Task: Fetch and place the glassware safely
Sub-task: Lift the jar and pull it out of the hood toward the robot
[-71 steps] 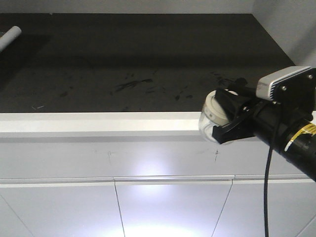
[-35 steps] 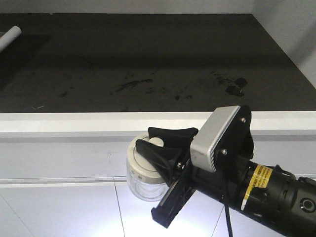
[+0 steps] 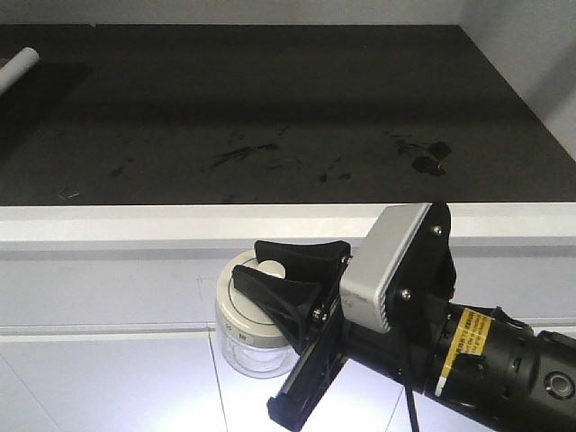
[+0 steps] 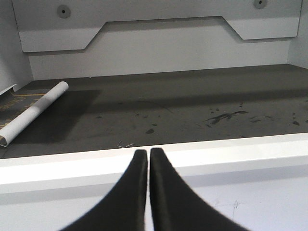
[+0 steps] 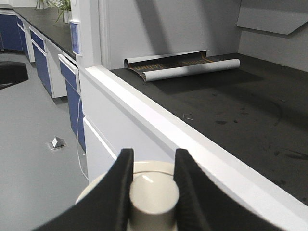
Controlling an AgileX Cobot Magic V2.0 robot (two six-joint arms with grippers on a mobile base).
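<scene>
The glassware is a small clear glass jar (image 3: 245, 346) with a cream-white lid. My right gripper (image 3: 277, 276) is shut on the lid's central knob and holds the jar in the air in front of the white cabinet, below the counter's white front edge (image 3: 180, 222). In the right wrist view the two black fingers (image 5: 121, 178) clamp the knob (image 5: 153, 195) from both sides, and the gripper (image 5: 153, 159) points along the counter edge. My left gripper (image 4: 147, 156) is shut and empty, its tips level with the white counter edge (image 4: 240, 151).
The dark counter top (image 3: 270, 108) lies behind the white edge, with scuff marks. A rolled white sheet (image 4: 33, 113) lies at its far left, also seen in the right wrist view (image 5: 187, 65). White cabinet fronts (image 3: 108, 378) are below. Blue cabinets (image 5: 43, 62) and grey floor lie beyond.
My right arm has swung from the counter edge at the right to the left, carrying the jar, and has turned. The jar last moved slightly left and is now still.
</scene>
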